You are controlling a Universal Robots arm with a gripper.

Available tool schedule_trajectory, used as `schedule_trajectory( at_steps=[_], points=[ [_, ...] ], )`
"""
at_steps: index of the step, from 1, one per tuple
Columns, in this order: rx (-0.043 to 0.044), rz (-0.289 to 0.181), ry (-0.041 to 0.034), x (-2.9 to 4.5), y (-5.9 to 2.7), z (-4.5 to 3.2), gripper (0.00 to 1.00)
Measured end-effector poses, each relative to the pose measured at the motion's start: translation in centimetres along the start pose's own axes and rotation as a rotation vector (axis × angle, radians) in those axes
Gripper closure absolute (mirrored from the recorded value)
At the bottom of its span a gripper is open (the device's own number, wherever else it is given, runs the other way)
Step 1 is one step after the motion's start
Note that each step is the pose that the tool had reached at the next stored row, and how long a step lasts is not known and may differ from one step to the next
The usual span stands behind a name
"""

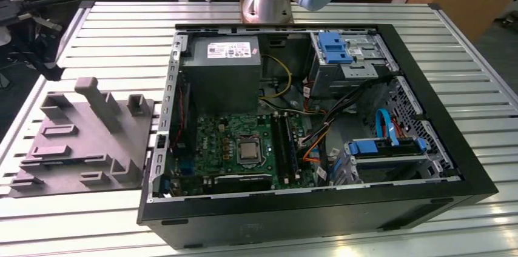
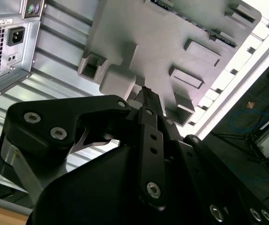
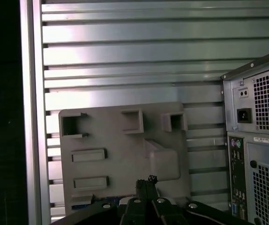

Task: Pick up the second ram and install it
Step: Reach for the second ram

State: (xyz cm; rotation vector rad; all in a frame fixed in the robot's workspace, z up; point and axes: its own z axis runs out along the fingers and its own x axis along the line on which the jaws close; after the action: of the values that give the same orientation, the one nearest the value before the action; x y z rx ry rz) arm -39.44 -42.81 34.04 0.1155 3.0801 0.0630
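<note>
Slatted metal table point(image 1: 81, 226). Open computer case point(image 1: 324, 220) mid-table. Grey holder tray point(image 3: 120, 154) beside it, near a table edge. Claw point(image 3: 146, 182) above tray, fingers pressed together, empty. Ram point(image 2: 186, 18): thin dark strip, bluish chips, set in tray's holders.

Black tool point(image 3: 146, 182) closed tight, aimed downward from the wrist.
</note>
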Motion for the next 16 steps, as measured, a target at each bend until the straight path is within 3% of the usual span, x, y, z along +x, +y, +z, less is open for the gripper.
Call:
schedule_trajectory(
  at_steps=[16],
  points=[
    [0.0000,0.000,0.0001,0.68,-1.97,1.30,0.90]
  ],
)
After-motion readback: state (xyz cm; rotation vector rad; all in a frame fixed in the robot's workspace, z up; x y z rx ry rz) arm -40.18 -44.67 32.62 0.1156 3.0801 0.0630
